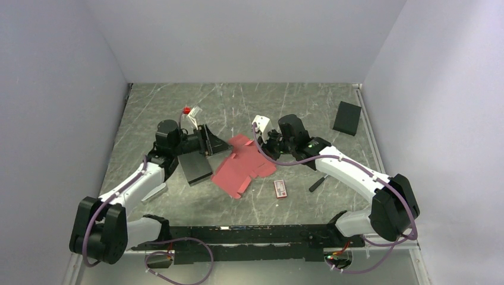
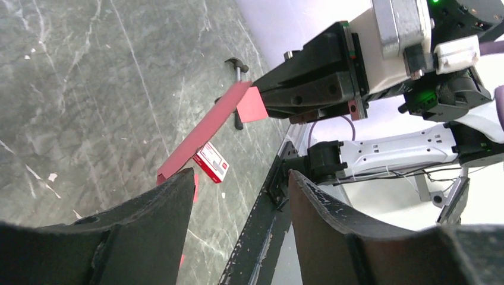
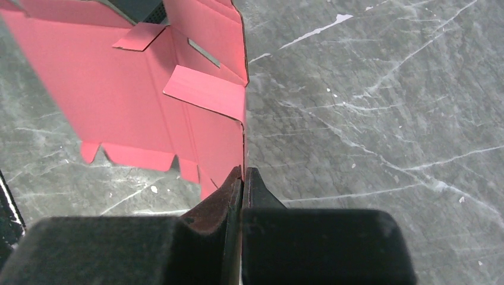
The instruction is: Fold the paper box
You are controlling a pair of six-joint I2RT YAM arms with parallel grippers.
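The paper box [image 1: 241, 169] is a red-pink die-cut sheet with flaps, lying mid-table with its right edge lifted. My right gripper [image 1: 263, 144] is shut on that edge. In the right wrist view the closed jaws pinch the sheet's edge at my gripper [image 3: 243, 173], and the creased sheet [image 3: 136, 95] spreads to the left. My left gripper [image 1: 215, 142] is open and empty just left of the sheet's far corner. In the left wrist view its fingers [image 2: 154, 225] stand wide apart, and the sheet [image 2: 202, 135] is seen edge-on, held by the right gripper [image 2: 261, 98].
A tiny red-and-white packet [image 1: 280, 188] lies right of the sheet's near corner and also shows in the left wrist view [image 2: 211, 161]. A dark flat slab [image 1: 195, 168] lies left of the sheet. A black box [image 1: 347, 117] sits far right. A black-handled hammer lies by the right arm.
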